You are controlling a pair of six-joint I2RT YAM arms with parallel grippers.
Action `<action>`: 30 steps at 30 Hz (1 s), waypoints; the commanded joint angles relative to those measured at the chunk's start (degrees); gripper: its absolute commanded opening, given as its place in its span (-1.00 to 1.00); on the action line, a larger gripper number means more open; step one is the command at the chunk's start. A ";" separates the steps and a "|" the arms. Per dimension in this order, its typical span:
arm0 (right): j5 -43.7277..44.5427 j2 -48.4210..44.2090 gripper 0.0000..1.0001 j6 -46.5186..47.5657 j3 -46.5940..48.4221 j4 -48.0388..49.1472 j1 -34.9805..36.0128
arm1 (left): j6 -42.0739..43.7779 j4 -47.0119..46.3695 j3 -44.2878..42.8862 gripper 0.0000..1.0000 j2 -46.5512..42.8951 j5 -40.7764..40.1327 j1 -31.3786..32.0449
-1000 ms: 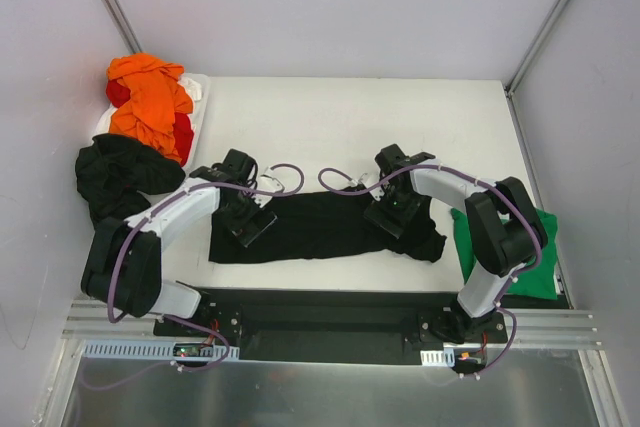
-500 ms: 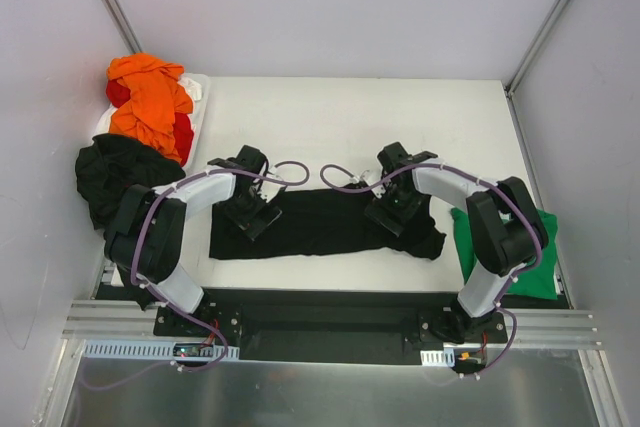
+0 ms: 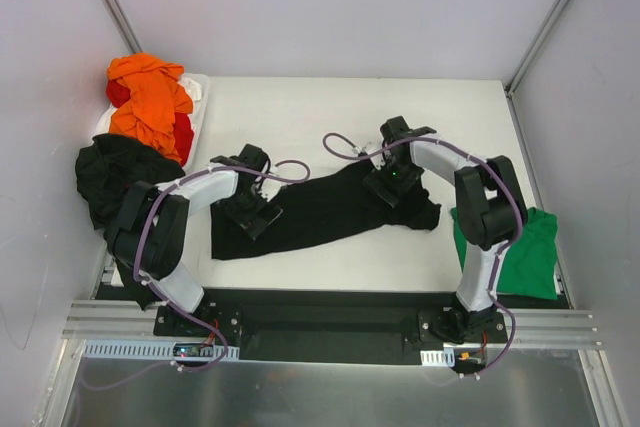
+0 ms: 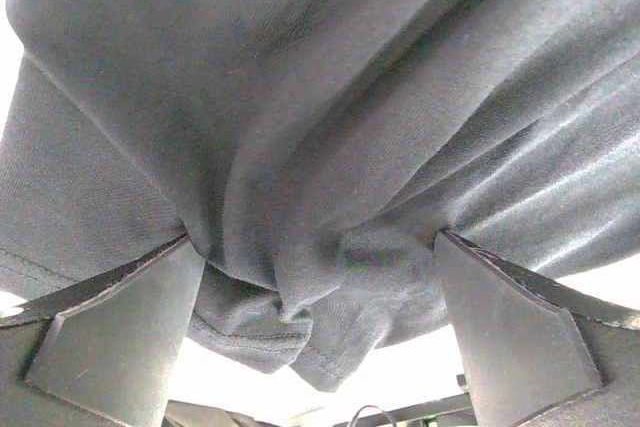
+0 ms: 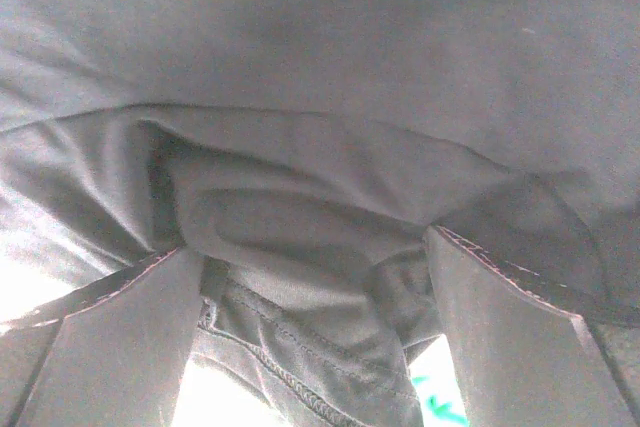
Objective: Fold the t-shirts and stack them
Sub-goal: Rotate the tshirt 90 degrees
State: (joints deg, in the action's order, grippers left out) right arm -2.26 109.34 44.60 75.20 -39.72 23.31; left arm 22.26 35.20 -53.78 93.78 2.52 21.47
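A black t-shirt (image 3: 310, 219) lies stretched across the middle of the table, its right end drawn back toward the far side. My left gripper (image 3: 250, 215) is pressed down on its left end and my right gripper (image 3: 392, 187) on its right end. In the left wrist view the left gripper (image 4: 320, 307) stands open, with a bunched hem of black t-shirt (image 4: 300, 197) hanging between the wide-apart fingers (image 4: 120, 337). The right gripper (image 5: 310, 317) is also open, with folds of the black t-shirt (image 5: 300, 217) between its fingers (image 5: 510, 347).
A folded green t-shirt (image 3: 525, 257) lies at the right edge by the right arm. Orange (image 3: 150, 97) and red t-shirts (image 3: 183, 135) are heaped on a white tray (image 3: 200, 87) at the far left, with a crumpled black t-shirt (image 3: 115, 172) beside it.
The right gripper moved toward the far side, dragging the black t-shirt's right end with it, so the cloth now runs at a slant. The left gripper shifted slightly to the right.
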 commanded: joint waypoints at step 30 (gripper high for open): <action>9.82 30.84 0.88 6.46 53.72 -10.02 -6.08 | 0.94 8.83 -25.76 0.99 21.36 6.88 7.43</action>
State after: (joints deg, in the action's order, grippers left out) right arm 5.41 137.34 49.30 121.71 -47.88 17.45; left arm 21.82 44.03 -78.06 112.46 4.29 26.50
